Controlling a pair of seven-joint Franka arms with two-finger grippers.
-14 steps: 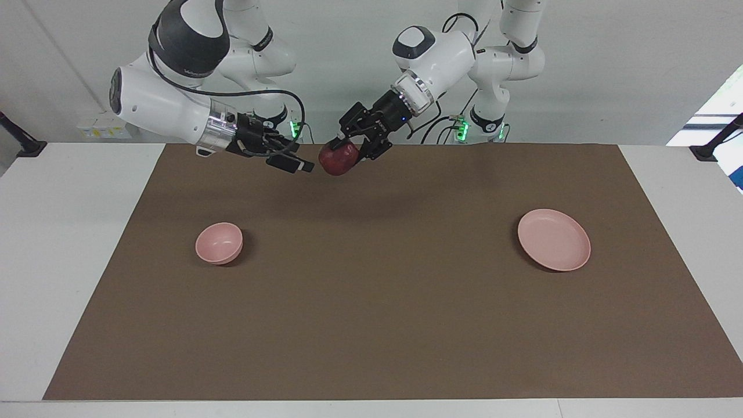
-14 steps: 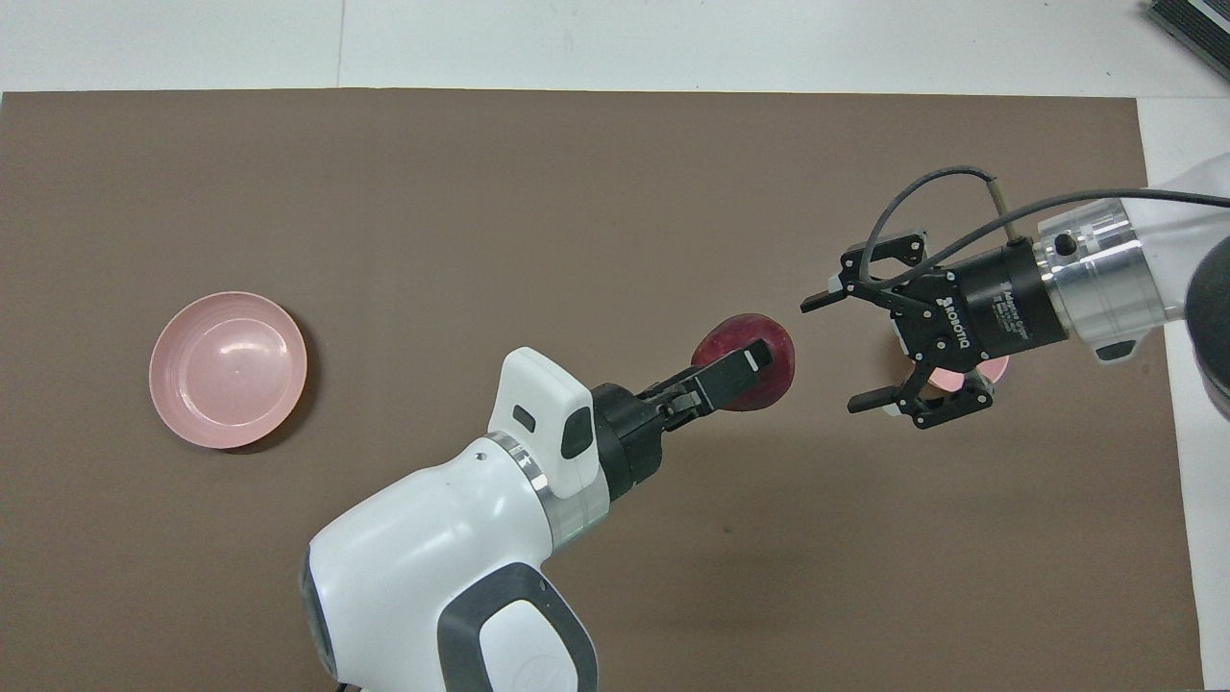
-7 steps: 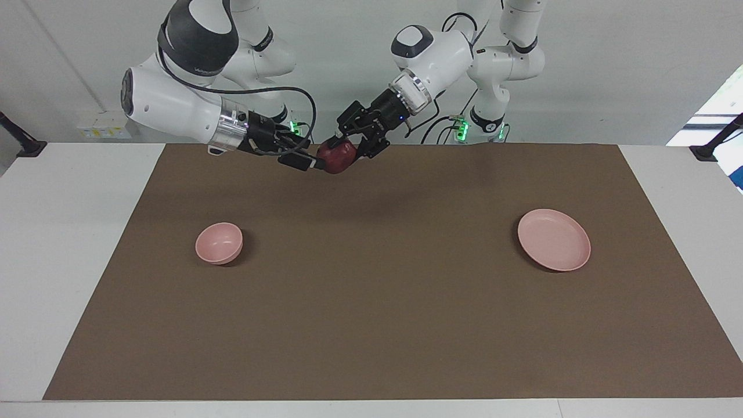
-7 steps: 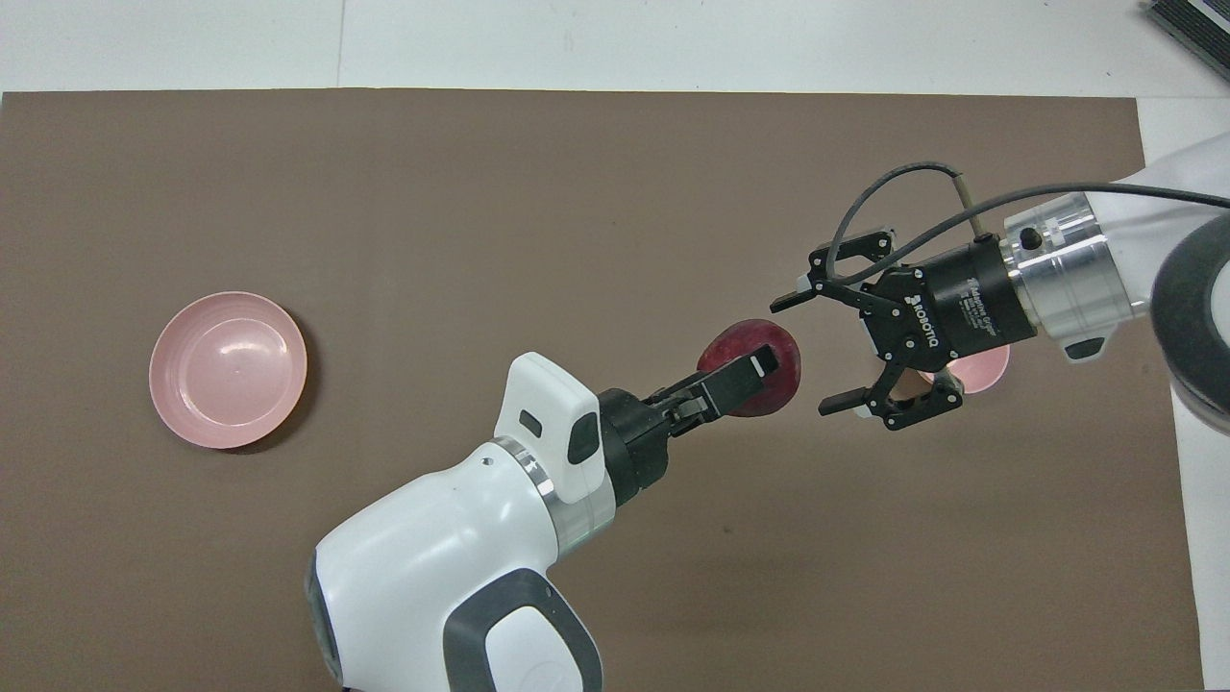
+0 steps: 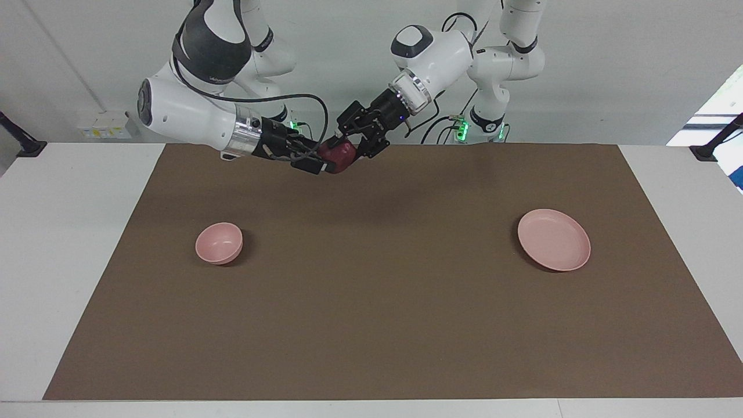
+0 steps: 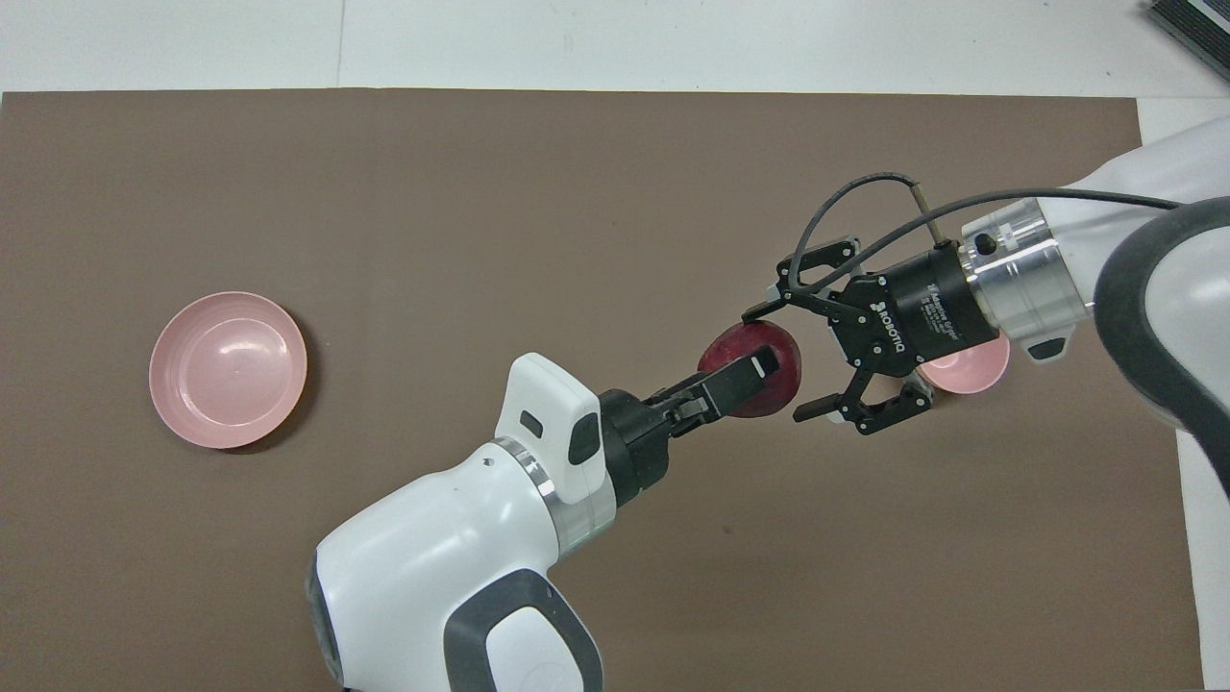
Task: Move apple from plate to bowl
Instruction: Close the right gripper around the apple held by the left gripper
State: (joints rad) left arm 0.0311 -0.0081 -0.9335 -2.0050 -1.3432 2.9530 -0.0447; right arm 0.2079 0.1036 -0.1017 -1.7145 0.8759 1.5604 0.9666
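Observation:
The dark red apple (image 5: 342,157) hangs in the air, held by my left gripper (image 5: 350,148), which is shut on it, over the middle of the mat. It also shows in the overhead view (image 6: 738,340), with the left gripper (image 6: 759,373) across it. My right gripper (image 5: 321,159) is open, its jaws on either side of the apple (image 6: 780,363); I cannot tell if they touch it. The pink bowl (image 5: 219,242) sits empty toward the right arm's end, partly hidden under the right gripper from overhead (image 6: 975,362). The pink plate (image 5: 554,240) lies empty toward the left arm's end (image 6: 228,370).
A brown mat (image 5: 377,302) covers most of the white table (image 5: 69,232). Bowl and plate are the only things on it, far apart from each other.
My right gripper has moved in toward the apple, and its open jaws now stand around it. The left gripper shifted slightly sideways with the apple, then held still.

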